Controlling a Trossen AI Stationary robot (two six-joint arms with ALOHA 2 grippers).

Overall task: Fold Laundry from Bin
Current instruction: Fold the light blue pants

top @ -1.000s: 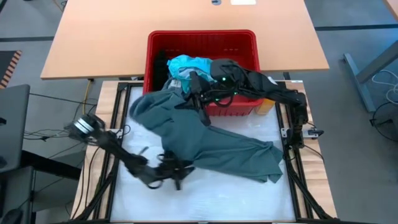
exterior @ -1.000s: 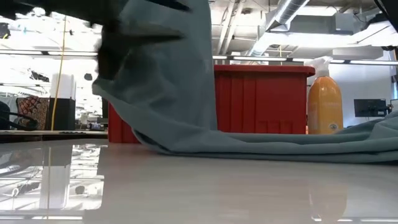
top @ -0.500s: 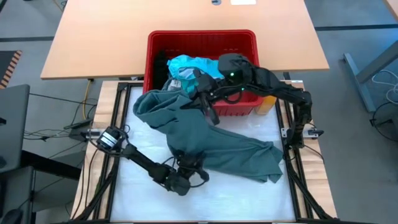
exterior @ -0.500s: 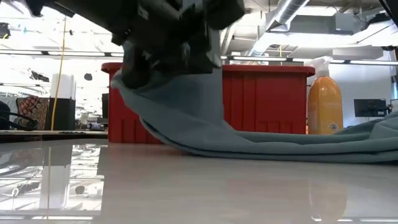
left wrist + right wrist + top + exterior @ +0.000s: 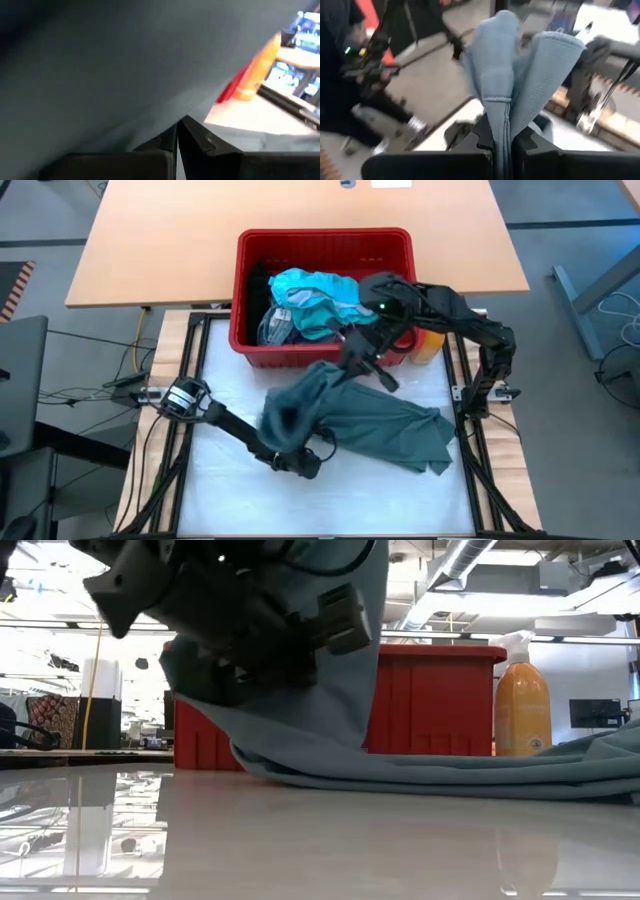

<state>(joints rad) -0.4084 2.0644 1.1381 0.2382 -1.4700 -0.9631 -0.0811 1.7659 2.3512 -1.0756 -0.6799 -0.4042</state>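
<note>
The dull grey-green garment (image 5: 380, 425) lies spread on the white table top, its right part flat. One part is raised in front of the red bin (image 5: 250, 290), where my right gripper (image 5: 358, 362) is shut on it. My left gripper (image 5: 300, 463) sits low at the garment's near-left edge, fingers shut. In the low view the raised cloth (image 5: 340, 690) hangs as a curtain behind my left hand (image 5: 230, 630). Teal garments (image 5: 310, 290) and a black one (image 5: 258, 285) lie in the bin. My left gripper's shut fingertips (image 5: 186, 131) meet the garment's lower edge (image 5: 165, 122), coming in about level from the table's left. How much cloth lies between them does not show. My right gripper pinches a bunched fold of the garment (image 5: 506, 117), several layers, between its two fingers. The gathered cloth stands out past the fingertips (image 5: 520, 60). That part is lifted clear while the garment's right part lies on the table.
An orange spray bottle (image 5: 428, 345) stands by the bin's right front corner, close to my right arm. A wooden table (image 5: 150, 240) lies beyond the bin. Bare white table top (image 5: 380, 500) stretches along the near edge.
My right gripper has carried the raised part of the garment from the bin's front rim toward the table's right and near side. The garment's left part has been drawn in toward the middle. My left gripper has gone toward the bin and down to the garment's near-left edge, turned, and shut.
</note>
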